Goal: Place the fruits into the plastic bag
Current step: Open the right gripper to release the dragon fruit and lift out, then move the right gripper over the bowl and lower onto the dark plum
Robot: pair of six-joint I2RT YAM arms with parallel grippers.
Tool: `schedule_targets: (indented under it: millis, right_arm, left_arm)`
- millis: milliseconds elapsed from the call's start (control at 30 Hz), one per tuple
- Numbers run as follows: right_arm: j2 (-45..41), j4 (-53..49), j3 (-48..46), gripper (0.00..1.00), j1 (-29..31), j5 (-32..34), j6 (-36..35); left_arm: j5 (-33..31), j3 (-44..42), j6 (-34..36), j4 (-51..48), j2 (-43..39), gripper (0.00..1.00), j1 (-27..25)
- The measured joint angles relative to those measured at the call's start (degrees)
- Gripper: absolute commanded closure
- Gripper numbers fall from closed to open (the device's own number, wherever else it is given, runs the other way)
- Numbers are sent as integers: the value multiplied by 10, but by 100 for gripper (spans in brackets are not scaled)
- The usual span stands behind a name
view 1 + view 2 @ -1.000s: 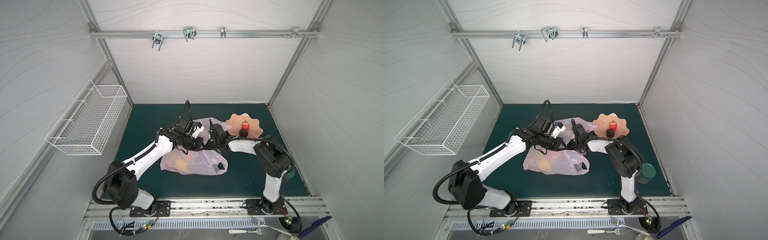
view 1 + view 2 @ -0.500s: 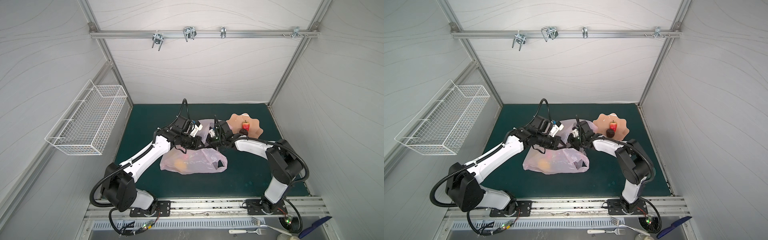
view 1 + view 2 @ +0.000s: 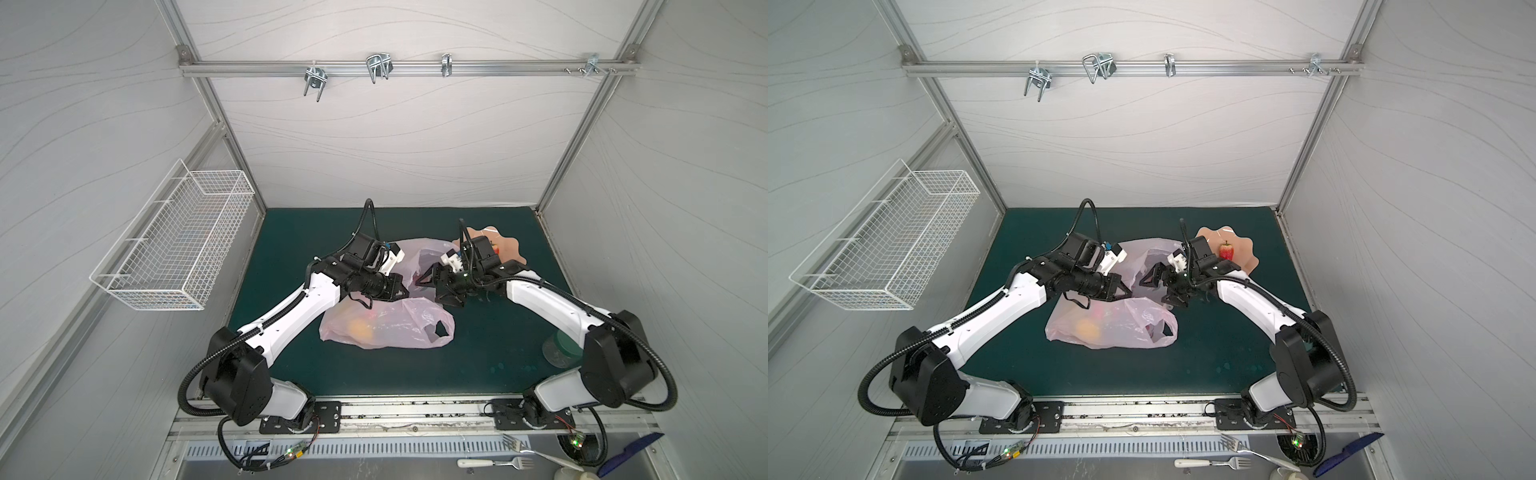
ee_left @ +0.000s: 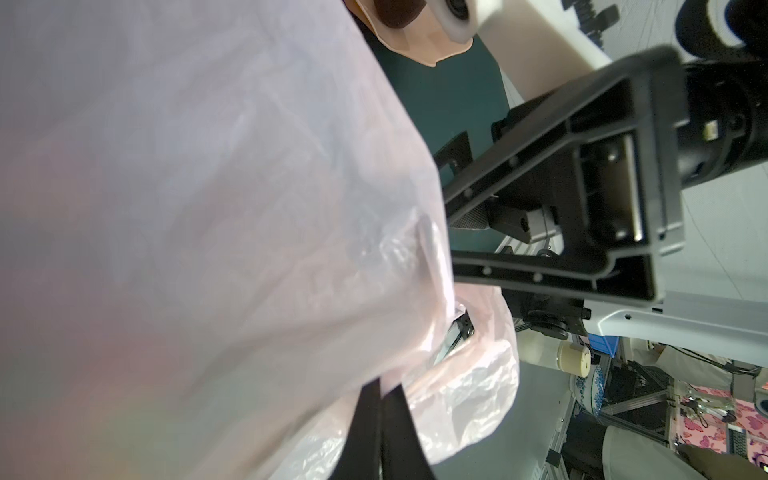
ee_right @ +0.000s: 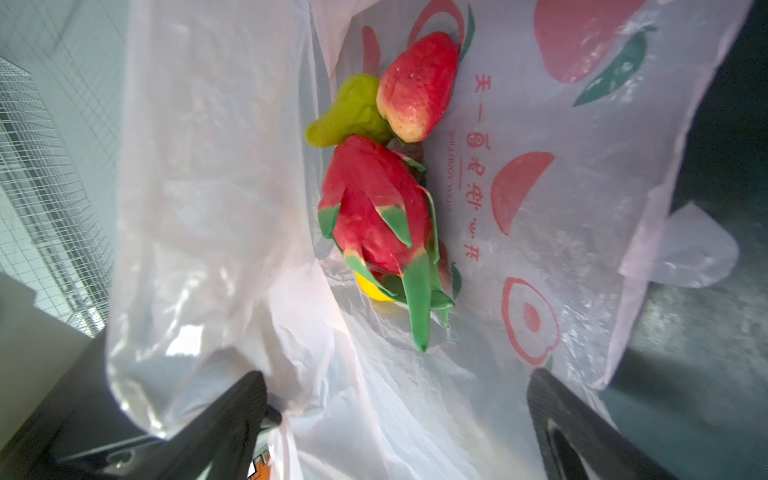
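Observation:
The pale pink plastic bag (image 3: 386,328) (image 3: 1113,328) lies mid-mat. My left gripper (image 3: 405,293) (image 4: 380,386) is shut on the bag's upper rim (image 4: 208,208) and holds the mouth up. Facing that mouth, my right gripper (image 3: 432,291) (image 3: 1156,291) (image 5: 395,395) stands open and empty. Inside the bag (image 5: 561,187) lie a dragon fruit (image 5: 374,208), a strawberry (image 5: 419,87), a green pear (image 5: 353,112) and a partly hidden lemon (image 5: 374,291). Another strawberry (image 3: 1226,250) stands on the peach plate (image 3: 1241,249). A dark round fruit (image 4: 395,12) sits on the plate (image 4: 415,45).
A white wire basket (image 3: 178,245) hangs on the left wall. A green-lidded jar (image 3: 559,349) stands near the right arm's base. Forks (image 3: 494,462) lie on the front ledge outside the mat.
My right arm has swung its elbow outward and its open gripper has drawn back a little from the bag's mouth. The left gripper keeps its hold on the rim.

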Motion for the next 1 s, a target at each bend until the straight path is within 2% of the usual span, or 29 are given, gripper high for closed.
schedule_targets:
  millis: [300, 533, 733, 1000]
  right_arm:
    - [-51, -121, 12, 1, -45, 50, -69]
    - [-56, -228, 96, 1, -127, 177, -173]
    - [28, -247, 133, 2, -179, 272, -245]
    - [171, -242, 190, 7, -183, 351, -292]
  left_arm:
    - [0, -1, 0, 1, 0, 100, 2]
    - [2, -7, 0, 6, -1, 100, 2]
    - [2, -8, -1, 10, -1, 100, 2]
    - [2, -8, 0, 8, -1, 100, 2]
